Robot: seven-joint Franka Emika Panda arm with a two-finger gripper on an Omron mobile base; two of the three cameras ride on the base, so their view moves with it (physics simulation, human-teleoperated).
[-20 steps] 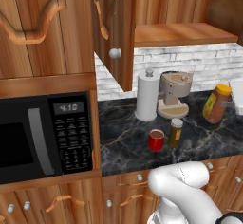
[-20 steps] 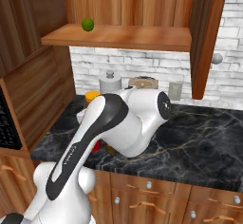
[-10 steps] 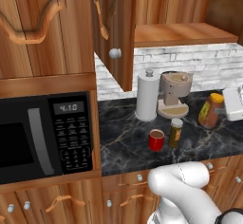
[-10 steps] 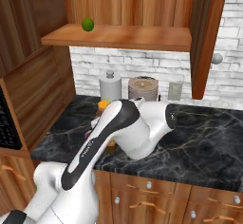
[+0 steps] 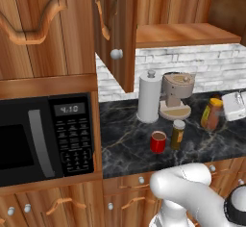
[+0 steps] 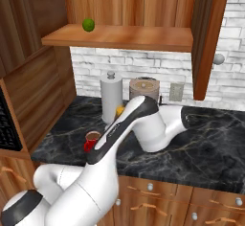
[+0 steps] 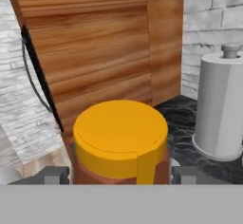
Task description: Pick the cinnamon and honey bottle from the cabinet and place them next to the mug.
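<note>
The red mug [image 5: 158, 142] stands on the dark marble counter [image 5: 125, 149], with the grey-lidded cinnamon [image 5: 178, 134] jar upright just to its right. Further right the amber honey bottle [image 5: 212, 114] is held upright, low over the counter, by my gripper [image 5: 226, 108], which is shut on it. In the hand view its yellow cap [image 7: 121, 140] sits between my two fingertips [image 7: 52, 174]. The right base view shows the mug [image 6: 92, 140] and a bit of the yellow cap [image 6: 119, 110] beside my arm. The cabinet door [image 5: 115, 29] hangs open above.
A white paper-towel roll [image 5: 149, 97] and a coffee machine [image 5: 177, 96] stand behind the mug. A microwave [image 5: 45, 134] fills the left. A green lime [image 6: 88, 25] lies on the cabinet shelf [image 6: 119, 37]. The open right door [image 6: 206, 38] hangs over the counter.
My gripper has carried the honey bottle leftward and a little lower, closer to the cinnamon and the mug. The mug and cinnamon have not moved.
</note>
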